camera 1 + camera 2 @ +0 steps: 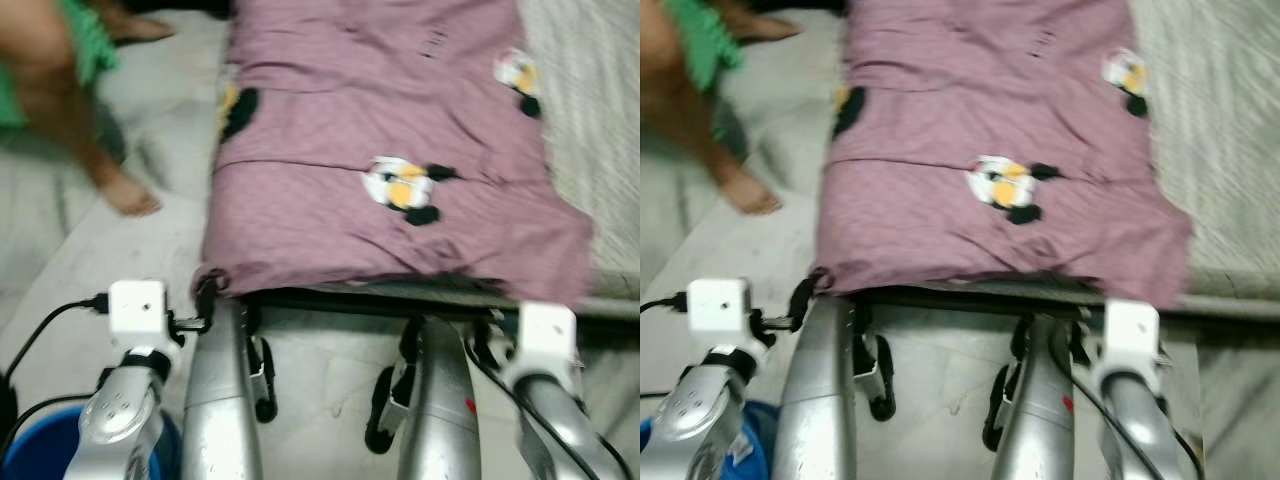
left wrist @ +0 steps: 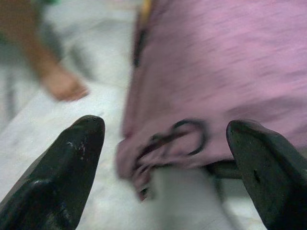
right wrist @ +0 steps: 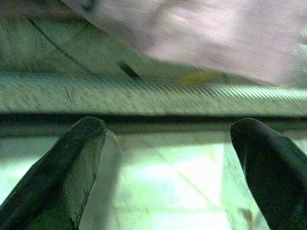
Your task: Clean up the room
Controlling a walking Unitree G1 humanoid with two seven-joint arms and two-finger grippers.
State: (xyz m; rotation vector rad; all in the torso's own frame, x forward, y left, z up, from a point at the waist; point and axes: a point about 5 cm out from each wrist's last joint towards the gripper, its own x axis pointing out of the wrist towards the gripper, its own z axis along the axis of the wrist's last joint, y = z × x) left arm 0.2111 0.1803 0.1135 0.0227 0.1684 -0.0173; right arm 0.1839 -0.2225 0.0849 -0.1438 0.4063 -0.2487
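Broadly, a mauve-purple cotton blanket (image 1: 380,150) printed with black, white and yellow cartoon figures lies spread along a low mattress, covering most of its length and hanging a little over the near end. Beside it on the robot's right runs a strip of bare grey-and-white striped mattress cover (image 1: 590,110). The pale marble floor (image 1: 150,240) is open on the robot's left of the bed and in the narrow band between the bed's near edge and the robot's arms.

A person's bare leg and foot (image 1: 125,190), under a green garment, stands on that floor to the left, near the blanket's long side but apart from it. A blue round plastic tub (image 1: 30,445) sits low at the left beside the left arm.

The left gripper (image 2: 165,158) hovers just before the blanket's near left corner, its two black fingers (image 2: 67,177) spread wide and holding nothing; in the left wrist view the corner's hem and a dark looped mark on it lie between the fingers, not touching either. The right gripper (image 3: 168,163) is also spread wide and empty, its fingers (image 3: 72,167) pointing at the dark edge of the mattress, with bare floor between them and the blanket's hanging edge above, well clear of both tips.

The views are blurred, so finer detail cannot be told.
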